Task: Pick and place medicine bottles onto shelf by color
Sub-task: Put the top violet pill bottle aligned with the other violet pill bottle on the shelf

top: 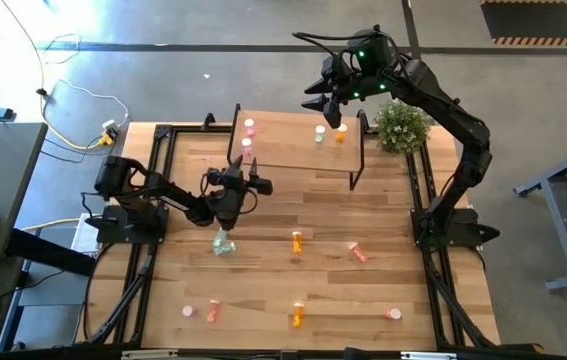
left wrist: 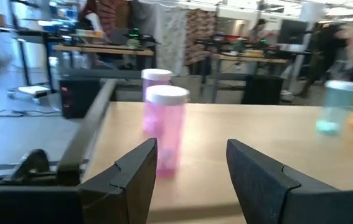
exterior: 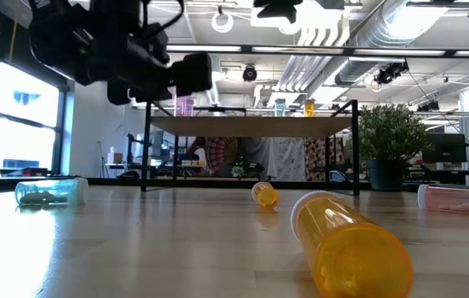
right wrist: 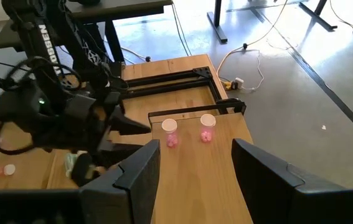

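The shelf [top: 298, 150] stands at the table's far middle. On its left end two pink medicine bottles [top: 248, 136] stand upright. A green one [top: 319, 132] and an orange one [top: 340, 131] stand farther right. My left gripper [top: 235, 172] hovers level at the shelf's near left edge. It points at the nearer pink bottle [left wrist: 165, 127], open, holding nothing. My right gripper [top: 328, 100] hangs open and high over the shelf's far right part. A green bottle [top: 224, 243] lies on its side on the table below my left arm.
Loose bottles lie on the tabletop: orange [top: 297, 241] and salmon [top: 357, 252] mid-table, pink [top: 213, 310], orange [top: 297, 316] and another [top: 393, 313] near the front edge. A potted plant [top: 401, 125] stands at the far right. Black frame rails [top: 153, 200] run along both sides.
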Tool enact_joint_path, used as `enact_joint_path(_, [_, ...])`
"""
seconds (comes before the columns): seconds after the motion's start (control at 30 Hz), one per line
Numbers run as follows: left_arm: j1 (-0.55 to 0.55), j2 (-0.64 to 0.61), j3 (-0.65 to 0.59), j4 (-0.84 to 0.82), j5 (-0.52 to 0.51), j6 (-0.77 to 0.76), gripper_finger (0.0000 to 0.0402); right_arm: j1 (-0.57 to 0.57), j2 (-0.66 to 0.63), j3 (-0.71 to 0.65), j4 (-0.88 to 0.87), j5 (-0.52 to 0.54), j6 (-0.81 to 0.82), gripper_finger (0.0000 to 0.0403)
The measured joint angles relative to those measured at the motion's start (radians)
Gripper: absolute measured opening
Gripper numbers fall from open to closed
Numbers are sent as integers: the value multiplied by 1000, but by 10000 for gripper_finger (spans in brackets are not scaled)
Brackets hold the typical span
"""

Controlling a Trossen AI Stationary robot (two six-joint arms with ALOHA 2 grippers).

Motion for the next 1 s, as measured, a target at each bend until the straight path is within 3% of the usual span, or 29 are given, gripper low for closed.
enact_joint_path(0.17, [-97,-62,0,4,4,-31,184,20,0,0,0,0,0,190])
enact_joint_path(0.4, [-170,-220,-1,-3,38,195,184,42,0,0,0,0,0,190])
enact_joint_path(0.57, [-168,-386,-1,-36,117,324,184,42,0,0,0,3,52,190])
enact_joint_path(0.73, [-119,-573,2,-273,353,280,184,42,0,0,1,78,112,190])
enact_joint_path(0.9, [-15,-737,42,-707,674,70,184,42,0,0,1,151,205,190])
enact_joint_path(1.0, [60,-810,66,-933,876,28,184,42,0,0,1,153,257,190])
